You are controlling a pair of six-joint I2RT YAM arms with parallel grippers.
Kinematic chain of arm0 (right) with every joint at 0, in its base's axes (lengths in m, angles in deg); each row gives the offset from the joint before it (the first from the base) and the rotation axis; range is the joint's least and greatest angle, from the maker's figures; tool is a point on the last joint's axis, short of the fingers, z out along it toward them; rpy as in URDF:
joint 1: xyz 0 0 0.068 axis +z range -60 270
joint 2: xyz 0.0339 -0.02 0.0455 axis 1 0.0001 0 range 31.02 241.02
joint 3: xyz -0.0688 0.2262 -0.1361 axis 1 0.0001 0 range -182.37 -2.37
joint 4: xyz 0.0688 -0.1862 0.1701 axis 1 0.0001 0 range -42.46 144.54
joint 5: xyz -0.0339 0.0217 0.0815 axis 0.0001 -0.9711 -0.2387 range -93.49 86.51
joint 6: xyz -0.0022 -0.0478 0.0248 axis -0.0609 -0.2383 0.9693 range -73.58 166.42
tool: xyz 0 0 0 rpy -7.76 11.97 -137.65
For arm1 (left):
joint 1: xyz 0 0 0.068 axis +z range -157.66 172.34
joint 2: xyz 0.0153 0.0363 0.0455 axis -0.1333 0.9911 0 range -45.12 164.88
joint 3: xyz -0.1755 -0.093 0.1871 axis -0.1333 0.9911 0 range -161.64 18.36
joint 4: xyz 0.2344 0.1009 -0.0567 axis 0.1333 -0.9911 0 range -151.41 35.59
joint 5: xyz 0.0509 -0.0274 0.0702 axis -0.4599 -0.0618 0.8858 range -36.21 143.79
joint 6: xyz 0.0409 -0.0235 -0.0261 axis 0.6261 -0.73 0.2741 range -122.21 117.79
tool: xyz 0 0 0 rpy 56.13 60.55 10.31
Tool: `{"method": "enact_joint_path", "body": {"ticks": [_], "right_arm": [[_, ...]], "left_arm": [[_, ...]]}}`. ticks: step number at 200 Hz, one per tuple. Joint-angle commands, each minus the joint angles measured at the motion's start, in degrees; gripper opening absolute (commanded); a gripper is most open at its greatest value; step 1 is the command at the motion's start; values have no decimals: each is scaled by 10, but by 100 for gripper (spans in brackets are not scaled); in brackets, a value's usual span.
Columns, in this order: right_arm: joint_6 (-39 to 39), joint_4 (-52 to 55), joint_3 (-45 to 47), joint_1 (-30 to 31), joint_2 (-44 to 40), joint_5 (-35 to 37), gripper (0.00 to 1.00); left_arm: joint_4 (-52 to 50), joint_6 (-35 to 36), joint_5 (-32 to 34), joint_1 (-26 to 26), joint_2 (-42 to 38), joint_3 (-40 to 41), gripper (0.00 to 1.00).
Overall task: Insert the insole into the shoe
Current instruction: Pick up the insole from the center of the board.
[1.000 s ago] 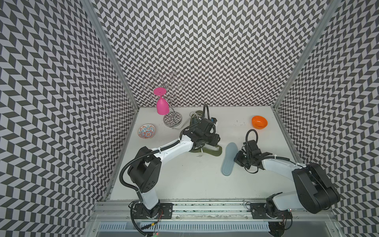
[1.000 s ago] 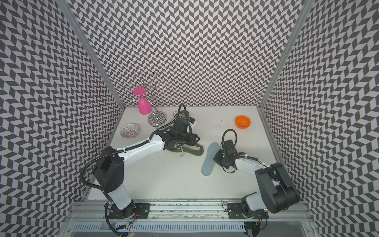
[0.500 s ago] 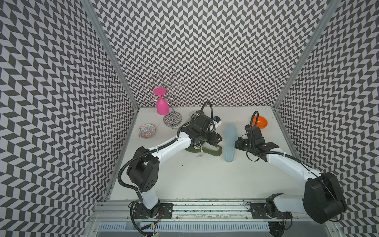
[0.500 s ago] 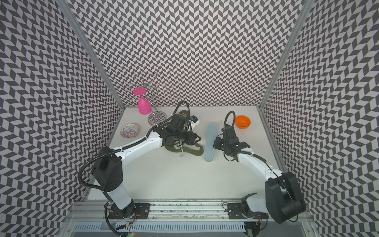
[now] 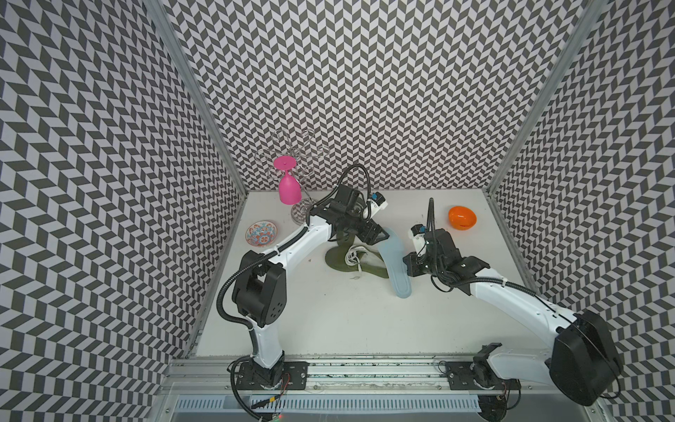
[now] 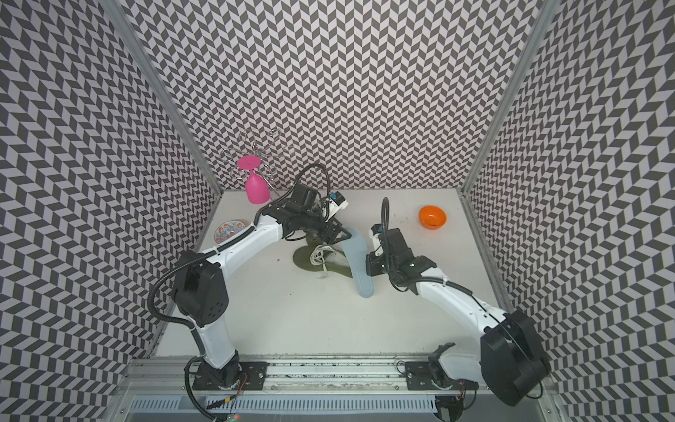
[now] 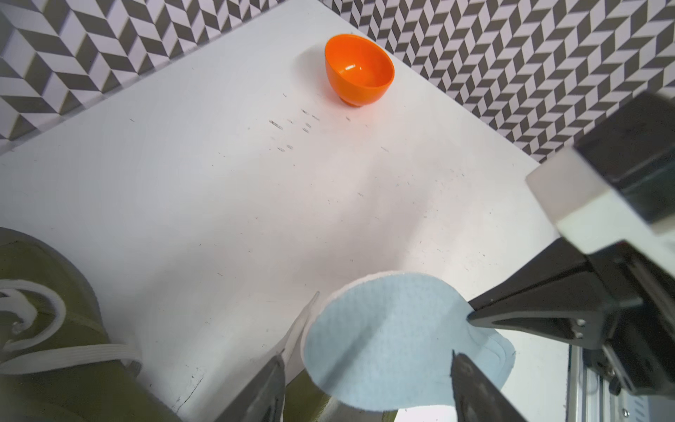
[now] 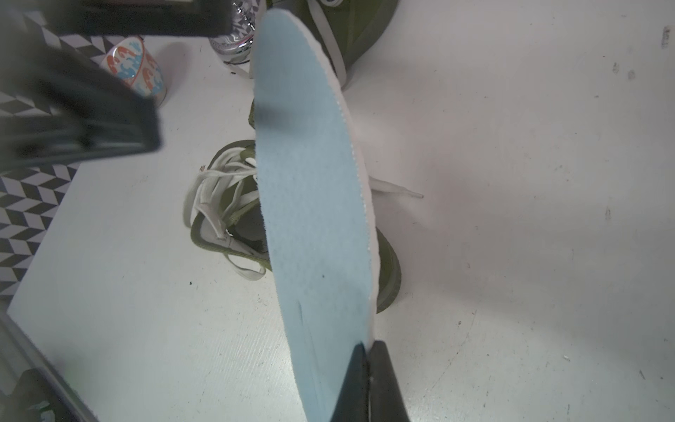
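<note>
1. Just right of centre in both top views, the pale blue insole (image 5: 395, 265) (image 6: 357, 263) was held up in the air, running from upper left to lower right. Its left side overlapped the shoe.
2. Immediately left of it, the olive green shoe (image 5: 338, 261) lay on the white table (image 5: 328, 321) with its white laces loose.
3. At the insole's right edge, the right gripper (image 8: 367, 360) had its jaws pressed together, pinching that edge.
4. At the insole's upper end, the left gripper (image 7: 367, 356) had its jaws spread, one on each side. Whether they touched it I could not tell.
5. Farther out, an orange bowl (image 5: 462, 217) sat at upper right. A pink glass (image 5: 289, 186) hung upside down on a wire rack (image 5: 292, 149) at upper left. A patterned dish (image 5: 261, 234) lay near the left wall.
</note>
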Motion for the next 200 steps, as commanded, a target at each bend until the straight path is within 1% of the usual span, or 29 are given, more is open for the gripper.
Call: {"method": "enact_joint_path", "body": {"ticks": [1,32,53,79,92,105,128,150,164,172,179,186,191,200], "right_arm": [[-38,-16,-13,14,-12,6,0],[-48,-20,-13,18,-13,1,0],[-55,-23,-18,22,-10,1,0],[-60,-28,-25,24,-2,6,0],[-63,-26,-31,25,3,5,0],[-65,-27,-34,26,3,7,0],[-73,-27,-34,27,-1,10,0],[-78,-28,-31,27,0,31,0],[-79,-33,-27,27,0,41,0],[-79,-37,-25,27,1,50,0],[-77,-40,-24,27,2,58,0],[-77,-43,-23,27,4,63,0],[-82,-44,-24,27,5,62,4],[-87,-38,-31,26,12,58,21]], "left_arm": [[-44,46,-27,11,17,-17,71],[-59,74,-65,14,21,-21,69],[-72,94,-91,16,23,-22,65],[-79,106,-118,16,23,-15,51],[-71,101,-126,16,23,-8,49],[-68,100,-130,16,23,-4,45],[-58,94,-141,15,20,-4,32],[-49,81,-155,14,14,-2,15],[-32,56,-141,11,4,15,8],[-7,32,-120,10,-11,34,0],[19,7,-99,10,-24,54,0],[35,-4,-91,10,-38,70,0],[42,-8,-91,10,-45,79,0],[48,-17,-89,10,-57,91,0]]}}
